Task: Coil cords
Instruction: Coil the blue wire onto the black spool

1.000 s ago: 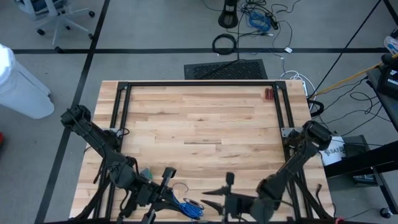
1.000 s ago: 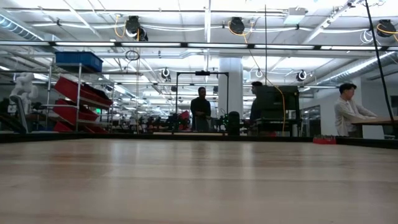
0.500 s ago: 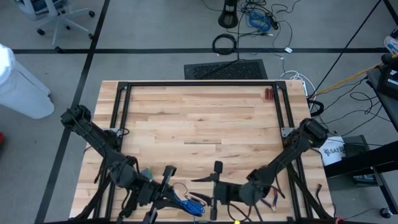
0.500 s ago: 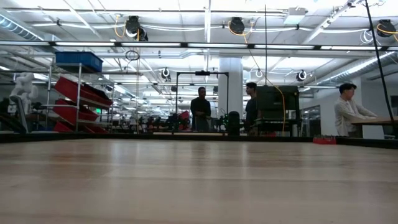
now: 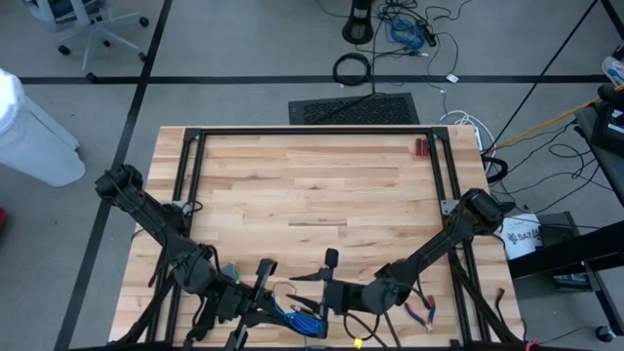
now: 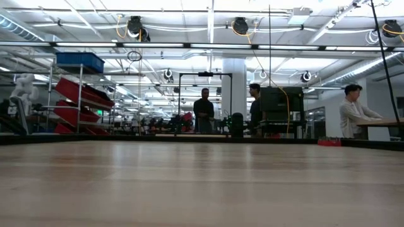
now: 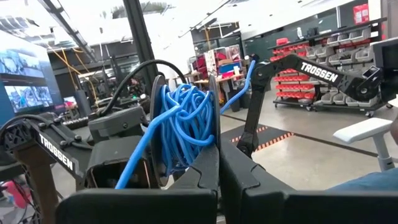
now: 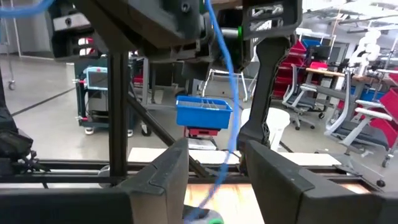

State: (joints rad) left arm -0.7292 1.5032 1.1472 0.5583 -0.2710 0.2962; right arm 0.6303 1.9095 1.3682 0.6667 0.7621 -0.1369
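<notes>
right gripper [image 5: 322, 292] moved left; jaws open around blue cord [image 8: 222, 81]; left gripper [image 5: 255, 304] jaws clamp cord.

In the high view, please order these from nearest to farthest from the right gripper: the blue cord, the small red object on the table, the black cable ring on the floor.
Measured from the right gripper, near the table's front edge:
1. Blue cord, bundled just beside it at the left gripper.
2. Small red object, at the table's far right corner.
3. Black cable ring, on the floor beyond the table.
</notes>
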